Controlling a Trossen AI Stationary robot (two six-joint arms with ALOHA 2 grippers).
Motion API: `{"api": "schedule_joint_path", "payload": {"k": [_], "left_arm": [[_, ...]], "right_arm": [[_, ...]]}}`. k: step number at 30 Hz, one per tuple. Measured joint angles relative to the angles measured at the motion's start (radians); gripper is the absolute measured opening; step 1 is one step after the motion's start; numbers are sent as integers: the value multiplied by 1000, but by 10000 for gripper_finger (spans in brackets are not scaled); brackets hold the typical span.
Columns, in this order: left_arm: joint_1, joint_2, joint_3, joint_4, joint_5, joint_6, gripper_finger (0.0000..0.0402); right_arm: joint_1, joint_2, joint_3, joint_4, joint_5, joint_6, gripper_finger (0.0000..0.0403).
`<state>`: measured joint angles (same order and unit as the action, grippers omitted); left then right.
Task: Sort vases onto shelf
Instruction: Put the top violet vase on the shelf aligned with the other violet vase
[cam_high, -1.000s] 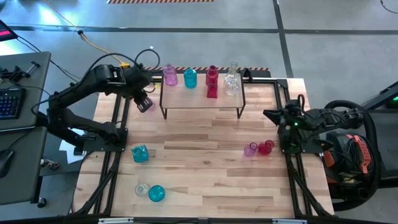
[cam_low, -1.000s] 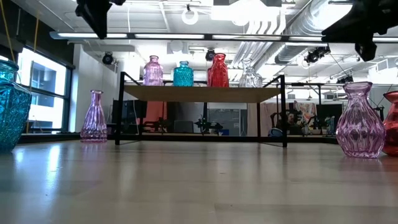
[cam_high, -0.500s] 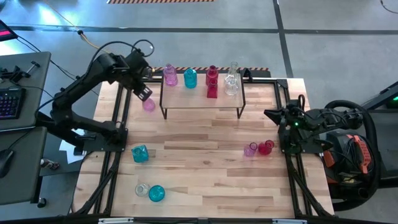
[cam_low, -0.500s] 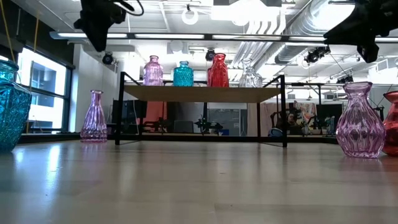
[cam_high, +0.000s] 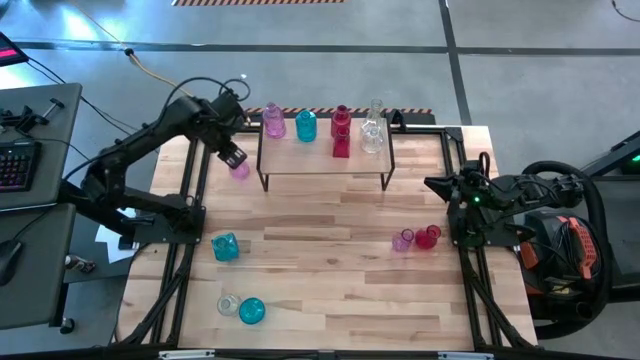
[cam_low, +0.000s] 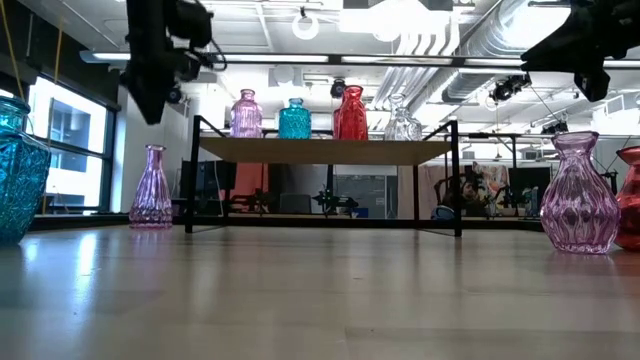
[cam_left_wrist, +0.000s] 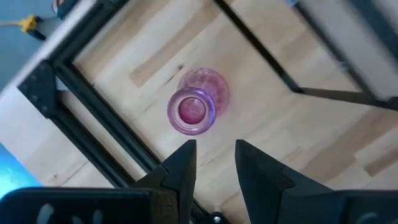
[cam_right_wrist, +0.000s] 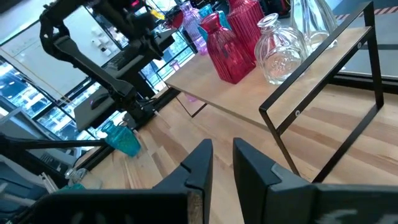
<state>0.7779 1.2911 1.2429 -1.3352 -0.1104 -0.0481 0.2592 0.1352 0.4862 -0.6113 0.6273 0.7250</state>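
Observation:
A pink bottle-shaped vase (cam_high: 240, 170) stands upright on its base on the table, just left of the shelf (cam_high: 322, 160). My left gripper (cam_left_wrist: 214, 149) hangs above it, pointing down, open with a narrow gap and nothing between its fingers. The vase's mouth (cam_left_wrist: 191, 111) lies just ahead of the fingertips. The low view shows the gripper (cam_low: 150, 110) well above the vase (cam_low: 151, 188). On the shelf stand pink (cam_high: 273, 121), teal (cam_high: 305, 125), red (cam_high: 341, 133) and clear (cam_high: 372, 130) vases. My right gripper (cam_right_wrist: 222, 149) waits at the table's right edge, narrowly open, holding nothing.
Loose vases stand on the table: a teal one (cam_high: 226, 247) at the left, a clear one (cam_high: 228, 303) and a teal one (cam_high: 251, 311) near the front left, and a pink one (cam_high: 402, 240) beside a red one (cam_high: 428, 236) at the right. Bare wood lies in the middle.
My left gripper has come down toward the pink vase left of the shelf and has tipped to point more steeply down, while its arm has swung toward the table's far edge. The vase has stayed where it was.

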Motion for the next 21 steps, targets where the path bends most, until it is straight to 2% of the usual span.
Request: {"api": "schedule_joint_path", "payload": {"k": [7, 21], "left_arm": [[24, 0, -108, 81, 22, 18, 104], [29, 7, -112, 150, 19, 59, 104]], "right_arm": [[0, 0, 0, 0, -1, 7, 44], [0, 0, 0, 1, -3, 19, 44]]}}
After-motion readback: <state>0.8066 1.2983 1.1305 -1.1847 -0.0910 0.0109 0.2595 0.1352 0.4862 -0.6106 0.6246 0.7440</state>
